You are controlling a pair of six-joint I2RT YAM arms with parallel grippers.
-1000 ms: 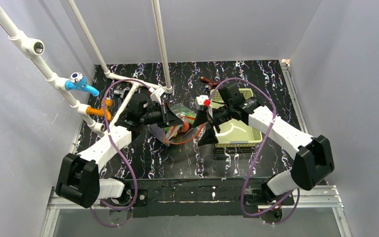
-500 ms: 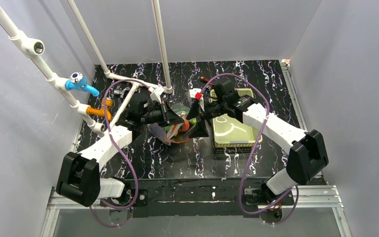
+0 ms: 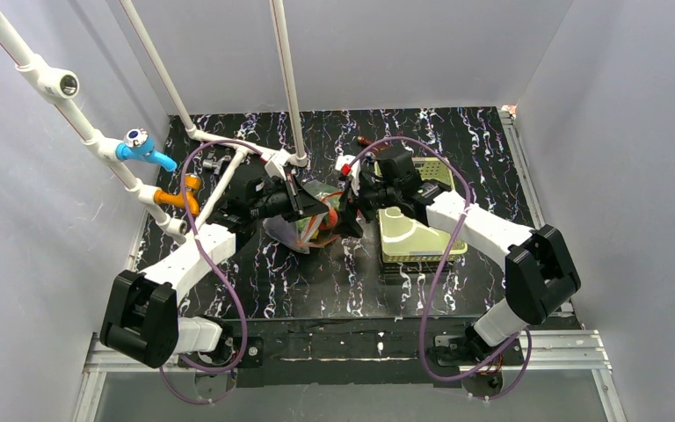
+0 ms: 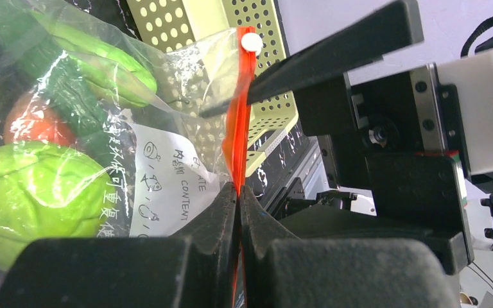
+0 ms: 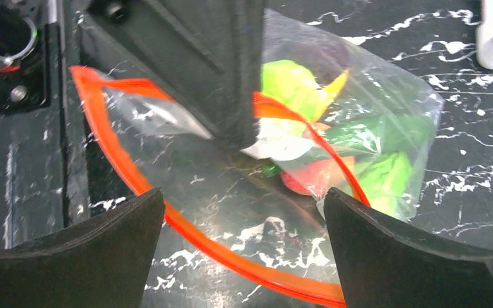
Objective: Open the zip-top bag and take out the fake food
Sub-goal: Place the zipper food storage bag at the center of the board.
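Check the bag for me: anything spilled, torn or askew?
Nothing stands out. The zip-top bag gapes open, pinched at its orange strip by the left fingers; the fake food lies inside, none spilled.

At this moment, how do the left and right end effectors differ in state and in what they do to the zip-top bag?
The left end effector is shut; the right end effector stands wide open. The left pinches the red-orange zipper strip of the zip-top bag; the right grips nothing and hovers over the bag's open mouth. Shared: both are black and sit at the bag's mouth.
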